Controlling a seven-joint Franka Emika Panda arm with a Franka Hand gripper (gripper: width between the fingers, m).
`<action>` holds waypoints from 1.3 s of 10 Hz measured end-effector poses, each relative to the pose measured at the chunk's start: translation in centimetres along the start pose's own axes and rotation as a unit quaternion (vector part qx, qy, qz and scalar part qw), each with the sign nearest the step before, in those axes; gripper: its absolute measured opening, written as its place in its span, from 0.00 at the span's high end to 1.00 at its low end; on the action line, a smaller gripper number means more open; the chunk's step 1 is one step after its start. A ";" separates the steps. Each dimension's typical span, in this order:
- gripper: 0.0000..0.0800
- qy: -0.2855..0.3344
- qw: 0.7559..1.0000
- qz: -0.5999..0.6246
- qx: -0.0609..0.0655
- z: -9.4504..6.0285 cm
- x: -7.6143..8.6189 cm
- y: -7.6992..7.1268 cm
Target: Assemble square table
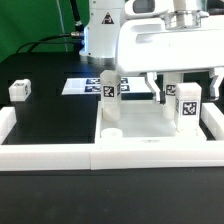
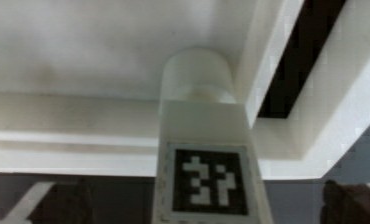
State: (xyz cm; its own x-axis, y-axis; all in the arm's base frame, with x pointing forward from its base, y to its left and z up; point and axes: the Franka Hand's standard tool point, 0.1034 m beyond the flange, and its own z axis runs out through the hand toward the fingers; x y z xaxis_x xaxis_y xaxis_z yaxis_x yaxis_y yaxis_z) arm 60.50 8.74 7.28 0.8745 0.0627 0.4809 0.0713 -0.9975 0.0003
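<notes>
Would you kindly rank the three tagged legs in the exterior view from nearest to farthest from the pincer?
1. Right leg: upright between the fingers of the pincer, at the exterior view's right.
2. Middle leg: upright, near the view's middle.
3. Left leg: lying loose at the view's far left.

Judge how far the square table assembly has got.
Done: a far leg and a near leg seem to stand at corners of the tabletop. In hand: the hand hangs at the near leg; grip unclear. Left: a loose leg lies on the black table, not yet fitted.
</notes>
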 end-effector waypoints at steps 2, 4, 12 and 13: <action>0.19 0.000 1.000 0.000 0.000 0.0 0.0 0.0; 0.19 -0.069 0.997 0.033 0.008 -1.4 0.6 0.1; 0.19 -0.234 0.967 0.103 0.013 0.8 2.8 -0.4; 0.19 -0.240 0.966 0.099 0.014 1.5 1.3 -1.1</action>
State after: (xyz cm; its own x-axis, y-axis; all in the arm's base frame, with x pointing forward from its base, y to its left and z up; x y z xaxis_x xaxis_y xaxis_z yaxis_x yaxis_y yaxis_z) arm 62.22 10.01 6.59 0.9935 -0.1136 0.0075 -0.1126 -0.9906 -0.0774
